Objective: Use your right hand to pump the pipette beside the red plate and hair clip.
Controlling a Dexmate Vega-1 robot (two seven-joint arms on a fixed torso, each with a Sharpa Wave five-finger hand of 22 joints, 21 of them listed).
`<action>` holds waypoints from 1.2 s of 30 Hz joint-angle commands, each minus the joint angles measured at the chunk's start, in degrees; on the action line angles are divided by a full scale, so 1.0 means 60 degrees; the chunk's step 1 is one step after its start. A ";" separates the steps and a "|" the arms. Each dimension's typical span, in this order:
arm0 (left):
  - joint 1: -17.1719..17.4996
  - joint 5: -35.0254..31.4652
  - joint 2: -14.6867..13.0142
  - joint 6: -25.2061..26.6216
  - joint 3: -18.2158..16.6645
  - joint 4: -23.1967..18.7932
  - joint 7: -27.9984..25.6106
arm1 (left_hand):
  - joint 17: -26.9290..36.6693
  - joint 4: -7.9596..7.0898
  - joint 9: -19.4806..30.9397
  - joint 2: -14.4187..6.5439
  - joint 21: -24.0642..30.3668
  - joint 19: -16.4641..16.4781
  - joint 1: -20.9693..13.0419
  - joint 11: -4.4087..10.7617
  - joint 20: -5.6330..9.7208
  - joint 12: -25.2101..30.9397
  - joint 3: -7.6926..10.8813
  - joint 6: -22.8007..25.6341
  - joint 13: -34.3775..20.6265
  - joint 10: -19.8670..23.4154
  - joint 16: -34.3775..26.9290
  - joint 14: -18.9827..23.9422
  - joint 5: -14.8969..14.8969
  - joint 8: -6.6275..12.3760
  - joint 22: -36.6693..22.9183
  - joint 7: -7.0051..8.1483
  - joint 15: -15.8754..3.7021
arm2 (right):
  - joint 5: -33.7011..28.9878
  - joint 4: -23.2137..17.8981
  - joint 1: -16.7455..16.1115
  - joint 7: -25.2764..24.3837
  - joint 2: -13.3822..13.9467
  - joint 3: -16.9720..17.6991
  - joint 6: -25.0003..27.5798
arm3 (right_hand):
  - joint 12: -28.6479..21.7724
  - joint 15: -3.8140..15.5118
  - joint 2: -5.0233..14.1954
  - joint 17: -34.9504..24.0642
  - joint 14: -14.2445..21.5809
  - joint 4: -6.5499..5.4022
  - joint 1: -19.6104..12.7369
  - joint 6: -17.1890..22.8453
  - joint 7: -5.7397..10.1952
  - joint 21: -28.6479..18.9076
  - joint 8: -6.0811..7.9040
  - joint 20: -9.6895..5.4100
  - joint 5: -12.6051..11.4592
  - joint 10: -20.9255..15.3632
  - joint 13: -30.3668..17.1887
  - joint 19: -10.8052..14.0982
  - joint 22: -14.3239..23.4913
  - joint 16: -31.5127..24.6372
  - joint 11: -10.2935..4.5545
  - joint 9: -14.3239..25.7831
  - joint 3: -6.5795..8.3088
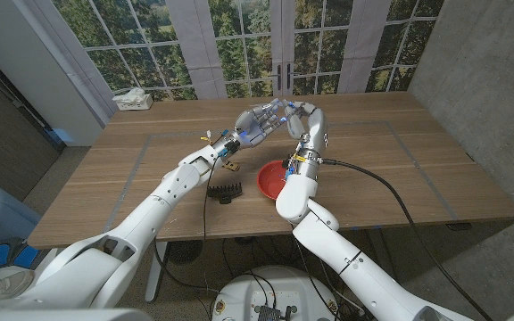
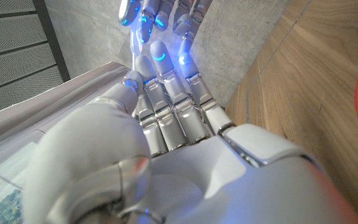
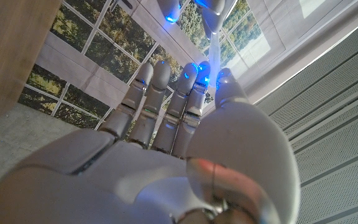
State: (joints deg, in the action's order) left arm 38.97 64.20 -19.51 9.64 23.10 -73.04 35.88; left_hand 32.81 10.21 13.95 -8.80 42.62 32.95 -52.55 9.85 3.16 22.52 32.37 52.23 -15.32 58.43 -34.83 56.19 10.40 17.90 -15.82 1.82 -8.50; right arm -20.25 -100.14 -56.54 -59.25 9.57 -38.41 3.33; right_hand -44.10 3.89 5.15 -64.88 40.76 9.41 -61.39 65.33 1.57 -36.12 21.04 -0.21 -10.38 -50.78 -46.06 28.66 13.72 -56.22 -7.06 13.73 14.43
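Observation:
Both hands are raised above the table's middle and meet fingertip to fingertip. A thin clear pipette point(image 1: 282, 105) runs between them. My left hand point(image 1: 255, 123) grips one end of it, and in the left wrist view the pipette point(image 2: 133, 46) rises from beside that hand point(image 2: 166, 124). My right hand point(image 1: 309, 116) pinches the other end; the right wrist view shows the pipette point(image 3: 217, 40) above my right hand point(image 3: 166, 124). Below the hands, the red plate point(image 1: 273, 178) lies on the table with the black hair clip point(image 1: 224, 191) to its left.
A small brown object point(image 1: 230, 165) lies just behind the hair clip. A tissue box point(image 1: 132, 98) stands at the table's far left corner. A black cable point(image 1: 391, 183) runs from my right wrist across the table's right side. Windows stand behind the table.

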 commanded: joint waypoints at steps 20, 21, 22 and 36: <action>-0.0034 -0.0516 -0.0125 -0.0517 0.0192 -0.0104 0.0015 | 0.0124 -0.0093 -0.0062 0.0501 0.0229 -0.0931 0.0553 0.0042 0.0305 -0.0572 -0.0397 -0.1535 -0.0598 -0.1198 0.0542 -0.1069 0.0121 -0.0987 0.0180 -0.0239 -0.0794 | -0.0411 0.0551 -0.0101 -0.0791 -0.0208 0.0447 -0.1337 | -0.0114 0.1381 -0.0057 -0.0192 0.0195 0.0038 -0.0220 0.0137 0.0102 -0.0235 -0.0029 -0.0065 -0.0120 -0.0058 -0.0019 0.0052 0.0030 0.0260 -0.0034 -0.0081 0.0286; -0.0031 -0.0552 -0.0131 -0.0574 0.0199 -0.0097 0.0029 | 0.0099 -0.0086 -0.0078 0.0553 0.0236 -0.1017 0.0638 0.0018 0.0254 -0.0681 -0.0429 -0.1832 -0.0644 -0.1460 0.0629 -0.1207 0.0130 -0.1101 0.0212 -0.0206 -0.0785 | -0.0390 0.0536 -0.0103 -0.0761 -0.0163 0.0452 -0.1376 | -0.0116 0.1382 -0.0063 -0.0198 0.0193 0.0040 -0.0223 0.0136 0.0104 -0.0241 -0.0031 -0.0063 -0.0122 -0.0066 -0.0014 0.0051 0.0030 0.0269 -0.0031 -0.0083 0.0292; -0.0025 -0.0591 -0.0150 -0.0634 0.0201 -0.0099 0.0054 | 0.0057 -0.0117 -0.0097 0.0586 0.0223 -0.1169 0.0781 -0.0045 0.0230 -0.0804 -0.0468 -0.2143 -0.0697 -0.1749 0.0744 -0.1380 0.0137 -0.1195 0.0251 -0.0157 -0.0770 | -0.0503 0.0546 -0.0158 -0.0791 -0.0249 0.0542 -0.1380 | -0.0114 0.1380 -0.0068 -0.0204 0.0190 0.0038 -0.0222 0.0129 0.0107 -0.0245 -0.0036 -0.0061 -0.0124 -0.0053 -0.0015 0.0046 0.0030 0.0280 -0.0012 -0.0086 0.0296; -0.0158 -0.1026 -0.0354 -0.1093 0.0343 0.0114 0.0493 | -0.0569 -0.0191 -0.0342 0.1070 -0.0130 -0.2705 0.1945 -0.0807 -0.0317 -0.1939 -0.0715 -0.5258 -0.0944 -0.4979 0.2088 -0.3574 0.0169 -0.1347 0.0608 0.0082 -0.0303 | -0.0130 0.0308 -0.0314 -0.0710 -0.0114 0.0746 -0.1893 | -0.0150 0.1371 -0.0088 -0.0282 0.0209 -0.0001 -0.0185 0.0125 0.0093 -0.0314 -0.0062 -0.0056 -0.0151 -0.0055 -0.0013 -0.0009 0.0032 0.0408 -0.0023 -0.0114 0.0369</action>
State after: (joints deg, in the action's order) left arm 38.52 59.72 -20.85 4.81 24.56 -73.18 37.16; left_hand 29.78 8.94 11.97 -2.69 42.15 17.55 -41.91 5.85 1.48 11.22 28.44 22.36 -20.82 30.63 -23.26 36.26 11.07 9.92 -12.24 2.21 -3.55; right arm -22.52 -97.19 -57.57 -63.69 8.48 -35.01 -5.79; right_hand -44.53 4.20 4.84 -66.31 41.47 9.40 -62.44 65.80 2.06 -37.72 20.74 -0.51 -11.09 -51.09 -46.03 28.96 13.70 -54.02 -7.36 12.98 16.17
